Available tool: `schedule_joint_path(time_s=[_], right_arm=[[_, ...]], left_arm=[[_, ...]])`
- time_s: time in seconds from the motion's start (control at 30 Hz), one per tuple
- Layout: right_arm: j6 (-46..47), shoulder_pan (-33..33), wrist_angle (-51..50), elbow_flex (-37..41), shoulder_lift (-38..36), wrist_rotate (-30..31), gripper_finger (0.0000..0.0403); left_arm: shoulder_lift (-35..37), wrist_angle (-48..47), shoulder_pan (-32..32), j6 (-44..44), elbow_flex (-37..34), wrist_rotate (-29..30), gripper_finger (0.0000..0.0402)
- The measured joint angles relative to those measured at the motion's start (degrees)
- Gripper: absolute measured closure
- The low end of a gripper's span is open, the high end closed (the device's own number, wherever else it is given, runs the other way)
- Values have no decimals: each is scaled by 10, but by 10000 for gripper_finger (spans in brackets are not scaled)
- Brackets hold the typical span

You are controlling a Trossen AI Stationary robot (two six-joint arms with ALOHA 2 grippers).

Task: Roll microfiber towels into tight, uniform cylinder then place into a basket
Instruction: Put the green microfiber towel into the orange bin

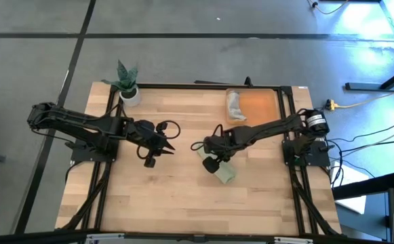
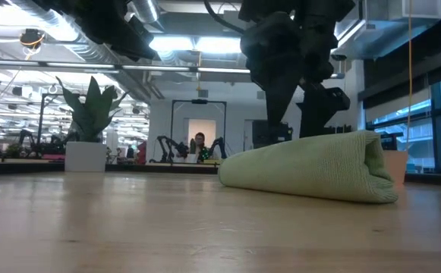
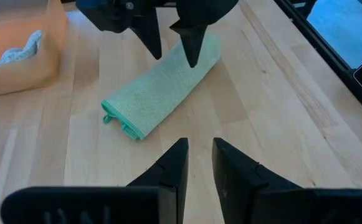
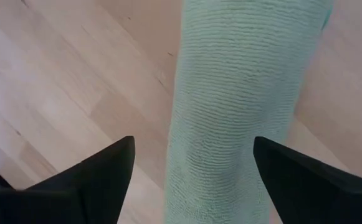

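one light green towel, rolled into a cylinder, lies on the wooden surface near its middle, a little toward the right and near side. the right hand hangs just above the roll's middle with its two fingers spread wide apart, one on each side of the roll, not clamped on it. a second towel, light grey, lies crumpled in the left end of the one orange basket, which sits at the far right of the surface. the left hand hovers to the left of the green roll, apart from it, its two fingers only slightly apart and holding nothing. one small white plant pot stands at the far left corner.
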State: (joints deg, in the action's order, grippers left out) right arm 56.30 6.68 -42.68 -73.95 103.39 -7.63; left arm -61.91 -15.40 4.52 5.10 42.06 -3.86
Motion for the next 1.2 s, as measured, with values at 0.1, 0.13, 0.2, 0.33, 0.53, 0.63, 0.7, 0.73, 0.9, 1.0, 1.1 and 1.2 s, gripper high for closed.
schedule_joint_path(time_s=[0.1,0.13,0.2,0.33,0.53,0.63,0.7,0.73,0.9,1.0,1.1,1.2], right_arm=[[0,2,1,0,0,16,75],[1,3,0,0,0,18,75],[2,3,1,0,0,19,74],[-5,4,3,0,2,30,61],[-21,7,-30,0,3,39,7],[-21,7,-26,0,3,39,10],[-21,7,-23,0,3,40,9],[-21,7,-22,0,3,40,6],[-25,7,-15,0,15,41,4],[-32,7,1,0,38,33,3],[-42,7,12,0,56,22,3],[-43,3,13,0,67,25,3]], left_arm=[[0,0,0,0,0,0,337],[0,0,0,0,0,0,337],[0,0,0,0,0,0,337],[0,0,0,0,0,0,337],[0,0,0,0,0,0,337],[0,0,0,0,0,0,337],[0,0,0,0,0,0,337],[0,0,0,0,0,0,337],[0,0,0,0,0,0,337],[0,0,0,0,0,0,337],[0,0,0,0,0,0,337],[0,0,0,0,0,0,337]])
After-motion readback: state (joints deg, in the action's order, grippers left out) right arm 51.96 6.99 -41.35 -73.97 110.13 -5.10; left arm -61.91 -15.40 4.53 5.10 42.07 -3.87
